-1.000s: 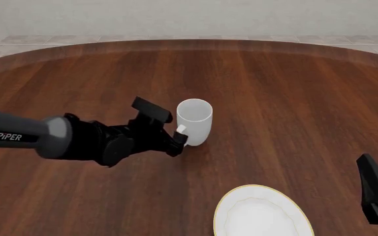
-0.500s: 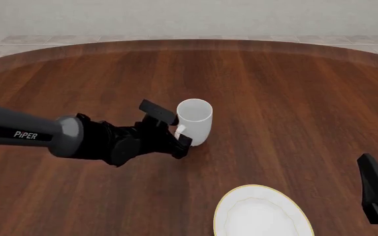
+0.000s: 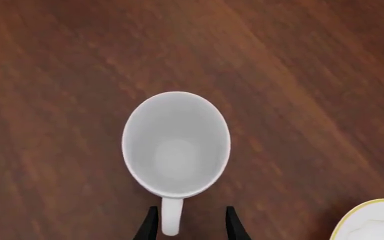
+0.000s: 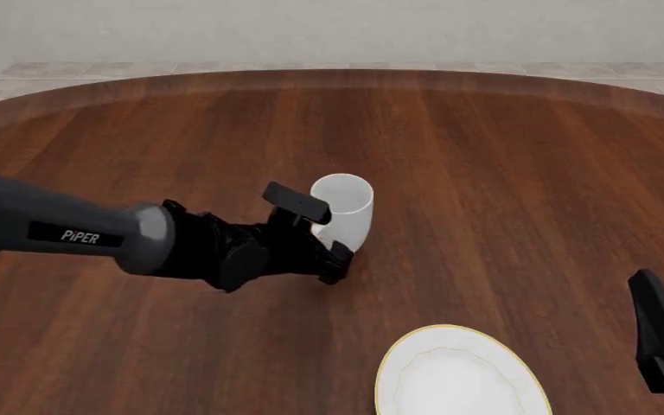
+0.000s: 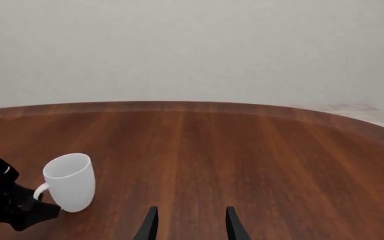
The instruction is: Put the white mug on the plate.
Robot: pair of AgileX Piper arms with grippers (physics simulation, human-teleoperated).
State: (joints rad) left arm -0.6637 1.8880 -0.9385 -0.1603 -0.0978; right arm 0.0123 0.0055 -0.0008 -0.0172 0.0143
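Round dark wood table (image 4: 505, 173), plain pale wall (image 5: 192, 50) behind

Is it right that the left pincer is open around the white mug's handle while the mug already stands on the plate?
Not quite. The left pincer is open around the handle, but the white mug stands on the table, apart from the plate, as the front view shows.
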